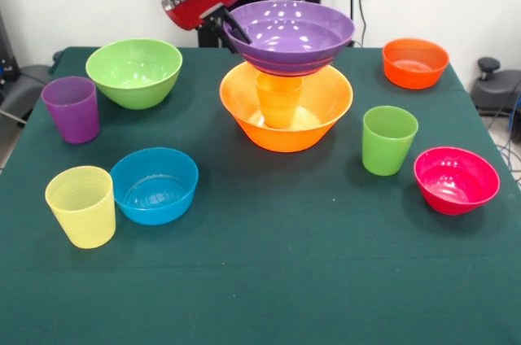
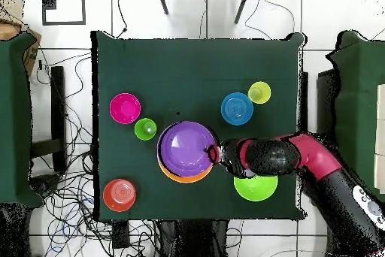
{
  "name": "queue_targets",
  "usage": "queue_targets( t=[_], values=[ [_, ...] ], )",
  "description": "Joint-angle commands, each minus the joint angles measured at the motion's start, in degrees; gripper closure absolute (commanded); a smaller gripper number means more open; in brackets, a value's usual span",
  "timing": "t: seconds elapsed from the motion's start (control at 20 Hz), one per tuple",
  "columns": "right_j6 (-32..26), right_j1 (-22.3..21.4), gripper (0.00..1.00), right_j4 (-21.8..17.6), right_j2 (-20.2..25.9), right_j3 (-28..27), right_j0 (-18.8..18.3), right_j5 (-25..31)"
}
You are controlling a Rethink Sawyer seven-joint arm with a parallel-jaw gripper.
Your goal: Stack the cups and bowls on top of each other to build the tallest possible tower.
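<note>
Front view showed you the gripper (image 1: 236, 29) pinching the rim of the purple bowl (image 1: 291, 36), one dark finger reaching inside the bowl's wall and the jaws closed narrow on that edge. The purple bowl sat over the orange cup (image 1: 278, 99), which stood upright inside the big orange-yellow bowl (image 1: 286, 117); whether the bowl's base already rested on the cup's mouth or hung just above it, you could not tell.

The risk, as I judge it, lay in that narrow perch. The cup's mouth was far smaller than the bowl, and you held the bowl by one side only, so letting go off-centre could have tipped it toward the rim of the orange-yellow bowl. Pulling the inner finger out sideways could also have dragged the bowl off the cup.

Overhead, the purple bowl (image 2: 186, 149) covered most of the orange-yellow one (image 2: 184, 176), with only a sliver showing on one side, so centring looked slightly uneven.

The rest stood apart on the table (image 1: 260, 280): green bowl (image 1: 134, 72), purple cup (image 1: 72, 109), yellow cup (image 1: 81, 206) touching or just beside the blue bowl (image 1: 155, 185), green cup (image 1: 388, 140), pink-red bowl (image 1: 456, 180) and orange-red bowl (image 1: 415, 63).
</note>
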Motion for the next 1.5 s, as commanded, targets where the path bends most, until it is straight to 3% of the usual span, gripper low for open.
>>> queue_targets(
  t=[0.05,0.5,1.5],
  values=[
    [-18.2,2.0,1.0,-5.2,-5.1,-5.3,3.4,3.4],
    [-20.0,2.2,1.0,-4.7,-4.2,-3.2,1.0,3.2],
    [-17.5,1.0,1.0,-7.0,-5.3,-2.3,2.3,2.2]
  ],
)
